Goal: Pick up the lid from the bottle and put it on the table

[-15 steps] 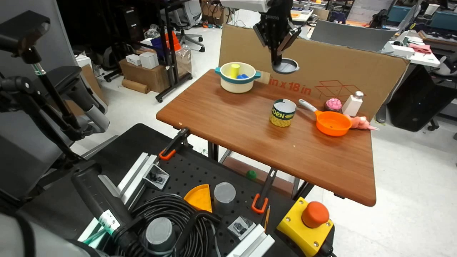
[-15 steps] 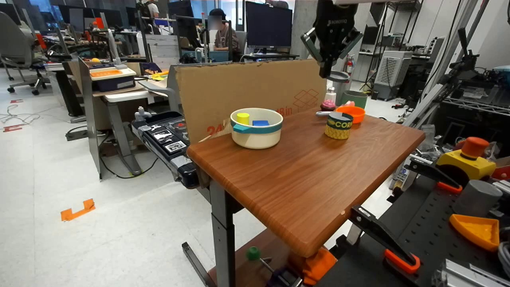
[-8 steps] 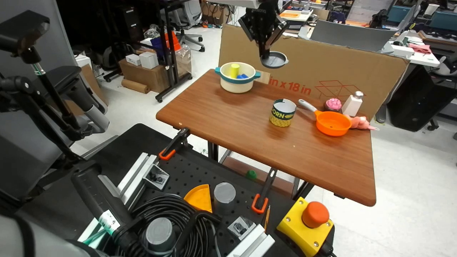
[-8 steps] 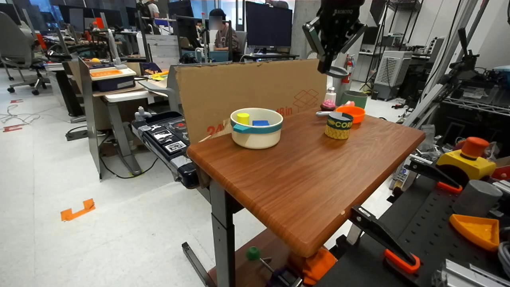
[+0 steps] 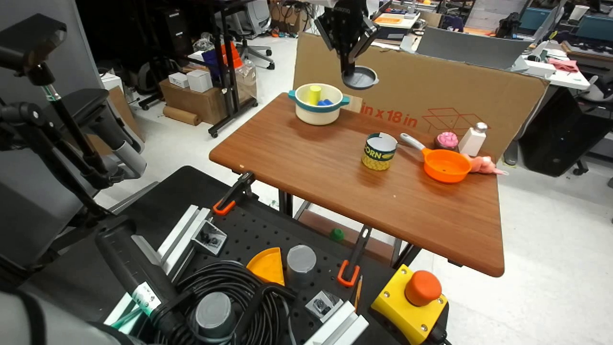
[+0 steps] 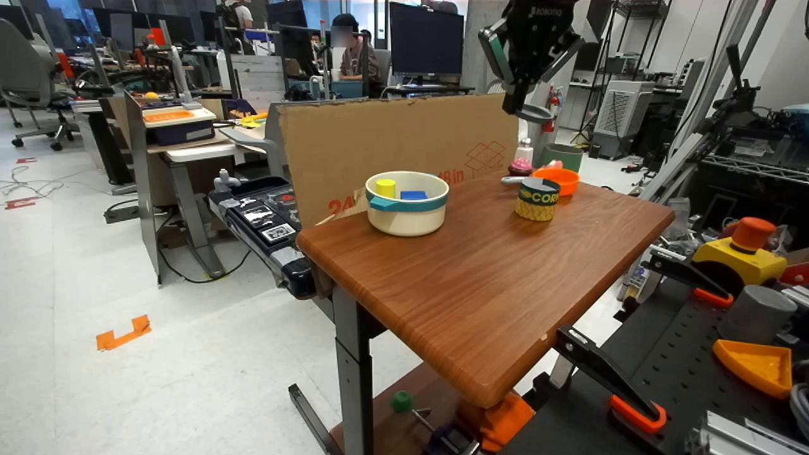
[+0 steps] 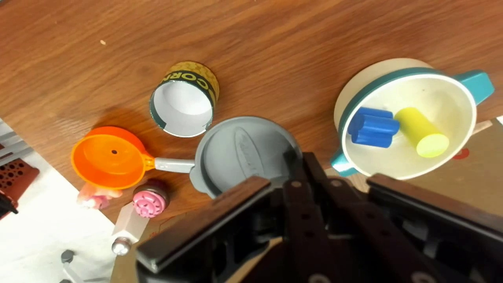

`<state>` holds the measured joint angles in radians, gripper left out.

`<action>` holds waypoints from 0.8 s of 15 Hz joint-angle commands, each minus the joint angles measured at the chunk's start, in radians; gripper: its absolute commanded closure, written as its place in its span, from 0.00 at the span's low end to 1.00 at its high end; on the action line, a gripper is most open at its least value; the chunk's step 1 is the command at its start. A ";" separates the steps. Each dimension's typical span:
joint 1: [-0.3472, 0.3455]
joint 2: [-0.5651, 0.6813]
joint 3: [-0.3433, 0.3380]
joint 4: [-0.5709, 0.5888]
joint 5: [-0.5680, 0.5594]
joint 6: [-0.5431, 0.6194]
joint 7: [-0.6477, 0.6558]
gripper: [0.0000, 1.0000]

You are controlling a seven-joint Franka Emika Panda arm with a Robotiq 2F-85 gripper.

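The lid [image 5: 362, 78] is a flat round grey cap with a raised rim; it also shows in the wrist view [image 7: 235, 151]. My gripper [image 7: 301, 157] is shut on the lid's rim, with one finger over its face and the other outside. It holds the lid tilted, well above the table [image 5: 297, 153], near the cardboard and to the right of the pot in an exterior view. The bottle [image 5: 377, 159] is a short yellow jar with a dark CORN band, upright and open-topped on the table; it also shows in an exterior view [image 6: 536, 207]. Nothing covers it.
A cream pot [image 5: 318, 116] with teal handles holds yellow and blue pieces. An orange pan [image 5: 448, 167], a pink-topped cupcake [image 5: 448, 140] and a white shaker [image 5: 473, 140] stand at the other end. A cardboard panel [image 5: 431, 86] lines the back edge.
My gripper, still holding the lid, has moved left and slightly up in an exterior view, toward the pot's side. The jar, pot and other things have not moved.
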<state>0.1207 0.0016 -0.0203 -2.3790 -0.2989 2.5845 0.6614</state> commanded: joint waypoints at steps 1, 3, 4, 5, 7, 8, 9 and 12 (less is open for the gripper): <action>-0.043 -0.044 0.016 -0.007 0.055 -0.010 -0.016 0.99; -0.054 -0.059 0.021 -0.028 0.025 -0.006 -0.007 0.99; -0.056 -0.077 0.026 -0.051 0.023 -0.004 -0.023 0.99; -0.058 -0.088 0.029 -0.066 0.018 -0.006 -0.031 0.99; -0.065 -0.108 0.040 -0.104 -0.056 -0.011 -0.003 0.99; -0.070 -0.107 0.045 -0.112 -0.094 -0.024 0.021 0.99; -0.074 -0.112 0.051 -0.125 -0.118 -0.040 0.036 0.99; -0.075 -0.132 0.067 -0.169 -0.134 -0.056 0.019 0.99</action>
<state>0.0664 -0.0801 0.0136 -2.4986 -0.4078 2.5610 0.6807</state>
